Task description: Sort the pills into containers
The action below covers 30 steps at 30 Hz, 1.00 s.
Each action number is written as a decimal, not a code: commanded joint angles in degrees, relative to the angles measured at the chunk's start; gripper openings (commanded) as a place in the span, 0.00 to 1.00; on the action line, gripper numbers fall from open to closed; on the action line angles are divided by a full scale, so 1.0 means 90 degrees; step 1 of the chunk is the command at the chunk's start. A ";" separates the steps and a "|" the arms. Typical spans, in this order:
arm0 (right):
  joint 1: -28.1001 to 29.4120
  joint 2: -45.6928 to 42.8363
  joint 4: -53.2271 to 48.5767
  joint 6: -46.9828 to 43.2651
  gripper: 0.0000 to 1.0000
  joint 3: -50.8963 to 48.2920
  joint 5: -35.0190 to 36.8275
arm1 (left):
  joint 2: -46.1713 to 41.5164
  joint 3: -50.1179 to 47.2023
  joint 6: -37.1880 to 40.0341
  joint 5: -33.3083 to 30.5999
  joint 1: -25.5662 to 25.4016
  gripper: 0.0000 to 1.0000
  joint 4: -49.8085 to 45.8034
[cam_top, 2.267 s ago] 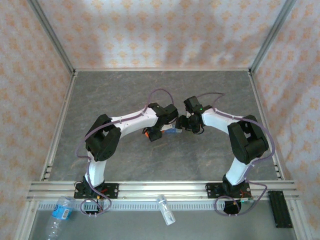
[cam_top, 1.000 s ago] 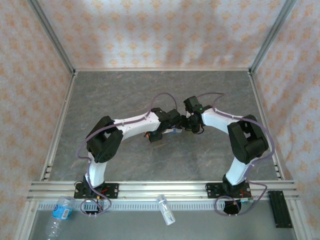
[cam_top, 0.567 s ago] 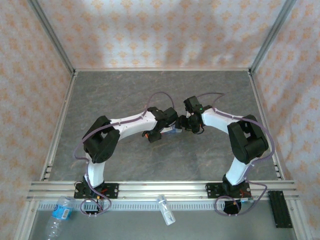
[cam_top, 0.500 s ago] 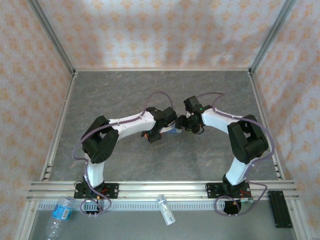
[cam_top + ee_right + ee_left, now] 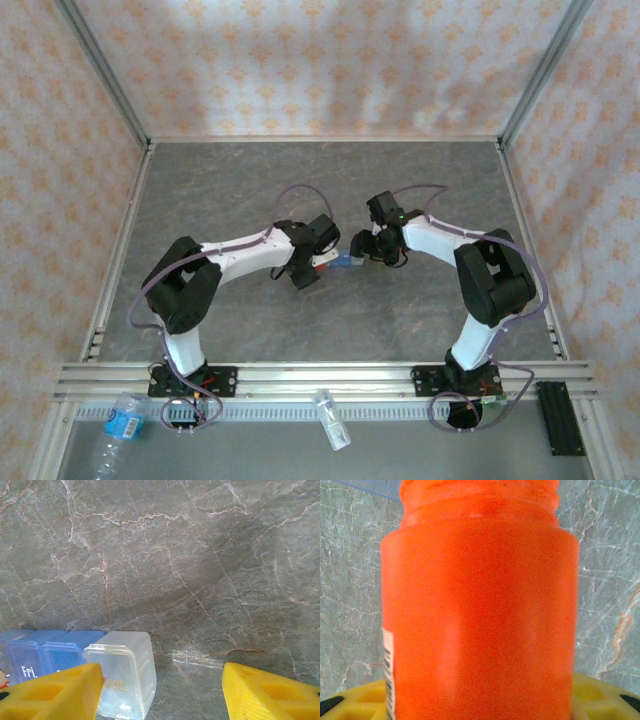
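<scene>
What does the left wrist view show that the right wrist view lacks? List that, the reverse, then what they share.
Left wrist, not right: an orange vial, close up, with a label edge. Right wrist, not left: the pill organizer's clear compartment. Both: yellow claw fingers, the grey marbled table and some blue of the pill organizer.

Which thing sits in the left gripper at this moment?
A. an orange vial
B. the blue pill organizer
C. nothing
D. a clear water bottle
A: the left wrist view shows the orange vial close up, clamped between the jaws of the left gripper.
</scene>
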 commanded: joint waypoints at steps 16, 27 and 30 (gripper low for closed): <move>0.0036 0.0178 -0.0439 -0.0003 0.64 0.0276 0.0229 | -0.0613 -0.0955 -0.0295 0.0582 0.0225 0.00 0.1303; 0.0041 0.0151 -0.0565 -0.0025 0.64 0.0402 0.0259 | -0.0989 -0.1226 -0.0634 0.0816 0.0235 0.00 0.1888; 0.0036 0.0121 -0.0597 -0.0026 0.64 0.0420 0.0264 | -0.1058 -0.1337 -0.0711 0.0867 0.0235 0.00 0.2054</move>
